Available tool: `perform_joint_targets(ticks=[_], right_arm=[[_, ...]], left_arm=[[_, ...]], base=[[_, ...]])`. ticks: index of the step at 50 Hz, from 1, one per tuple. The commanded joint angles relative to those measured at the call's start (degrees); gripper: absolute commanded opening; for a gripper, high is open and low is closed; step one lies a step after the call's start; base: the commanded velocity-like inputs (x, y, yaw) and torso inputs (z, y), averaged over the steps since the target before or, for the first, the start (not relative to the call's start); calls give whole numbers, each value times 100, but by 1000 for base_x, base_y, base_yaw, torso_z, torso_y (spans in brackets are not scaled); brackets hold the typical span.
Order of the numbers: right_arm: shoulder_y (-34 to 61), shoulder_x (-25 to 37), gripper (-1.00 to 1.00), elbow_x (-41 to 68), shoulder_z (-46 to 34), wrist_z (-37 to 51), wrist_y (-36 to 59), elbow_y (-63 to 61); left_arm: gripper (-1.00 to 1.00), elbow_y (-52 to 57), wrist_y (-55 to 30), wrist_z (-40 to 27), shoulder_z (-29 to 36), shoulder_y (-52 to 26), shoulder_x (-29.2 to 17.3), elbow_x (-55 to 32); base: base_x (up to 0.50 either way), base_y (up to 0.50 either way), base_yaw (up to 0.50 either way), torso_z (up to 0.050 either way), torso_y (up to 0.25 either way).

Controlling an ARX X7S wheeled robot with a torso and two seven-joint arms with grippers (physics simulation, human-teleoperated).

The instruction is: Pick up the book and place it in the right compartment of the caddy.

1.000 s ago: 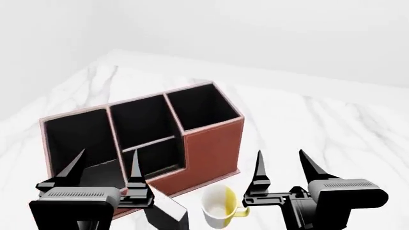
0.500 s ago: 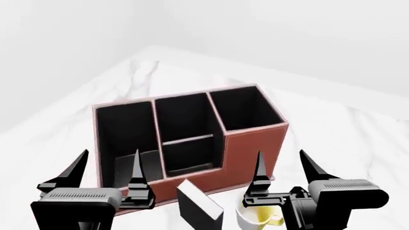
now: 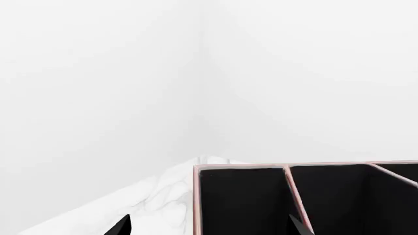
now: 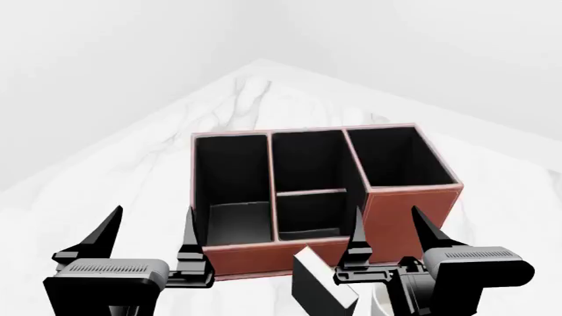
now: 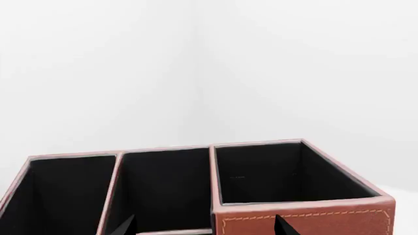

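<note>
The reddish-brown caddy (image 4: 395,217) with black lining stands on the marble table, straight ahead in the head view. Its right compartment (image 4: 399,158) is the tallest section; it also shows in the right wrist view (image 5: 281,171). The book (image 4: 323,286), black with white page edges, stands tilted on the table just in front of the caddy, between my two grippers. My left gripper (image 4: 149,227) is open and empty in front of the caddy's left end. My right gripper (image 4: 393,227) is open and empty in front of the right compartment. In the wrist views only fingertips (image 3: 121,226) (image 5: 284,226) show.
A white mug rim (image 4: 380,304) peeks out beside my right gripper at the bottom edge. The marble table (image 4: 131,171) narrows to a corner behind the caddy, against white walls. The caddy's left section (image 3: 242,200) fills the left wrist view's lower part.
The head view has swung, so the caddy has shifted right and now faces me squarely. The book slid right in view and the mug is nearly hidden. Both grippers stay open.
</note>
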Motion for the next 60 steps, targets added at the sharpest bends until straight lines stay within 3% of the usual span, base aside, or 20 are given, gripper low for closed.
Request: perform_joint_targets(ticks=[1, 13, 32, 37, 46, 60], right_arm=[[5, 41, 100, 45, -16, 38, -19, 7], [6, 67, 100, 0, -67, 108, -61, 36], [-6, 116, 100, 378, -8, 81, -13, -62], [230, 397, 100, 307, -122, -13, 264, -332], [525, 981, 100, 1361, -7, -611, 1010, -746], [455, 1391, 100, 2460, 594, -1292, 997, -389]], left_arm=[[100, -25, 15, -33, 49, -17, -26, -5], [100, -18, 22, -72, 57, -19, -62, -37], [100, -44, 24, -116, 87, -47, -111, -93], [100, -117, 45, -112, 74, -65, -115, -129], [100, -68, -6, -155, 98, -88, -142, -135], [100, -109, -8, -189, 150, -113, -166, -114]], base=[[0, 0, 500, 0, 0], [0, 0, 500, 0, 0], [-50, 61, 0, 0, 0], [0, 0, 0, 0, 0], [0, 0, 0, 0, 0], [0, 0, 0, 0, 0]])
